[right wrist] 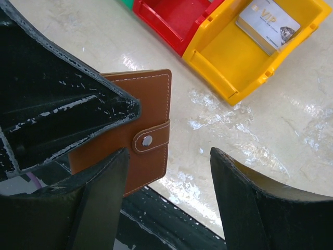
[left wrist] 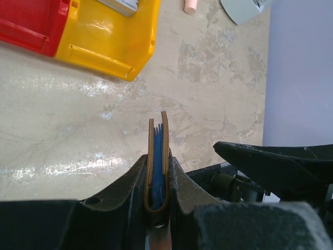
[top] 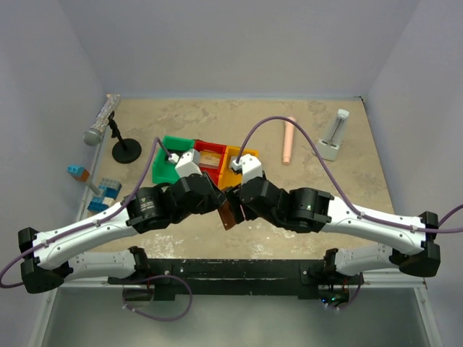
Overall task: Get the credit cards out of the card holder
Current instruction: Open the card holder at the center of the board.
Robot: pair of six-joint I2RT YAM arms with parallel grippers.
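The brown card holder (right wrist: 140, 130) is folded shut, its snap strap (right wrist: 148, 139) fastened. My left gripper (left wrist: 157, 166) is shut on it and holds it on edge above the table near the front edge. In the left wrist view the card holder (left wrist: 157, 151) shows edge-on, with blue inside between its brown covers. My right gripper (right wrist: 167, 153) is open, level with the strap side, one finger (right wrist: 99, 198) in front of the cover. A silver VIP card (right wrist: 268, 23) lies in the yellow bin (right wrist: 229, 67). From above, the holder (top: 228, 214) sits between both grippers.
Green (top: 173, 148), red (top: 210, 153) and yellow (top: 233, 172) bins stand in a row behind the grippers. A microphone on a stand (top: 101, 124) and blue blocks (top: 101, 194) are at the left. A pink cylinder (top: 289, 139) and a grey holder (top: 334, 136) are at the back right.
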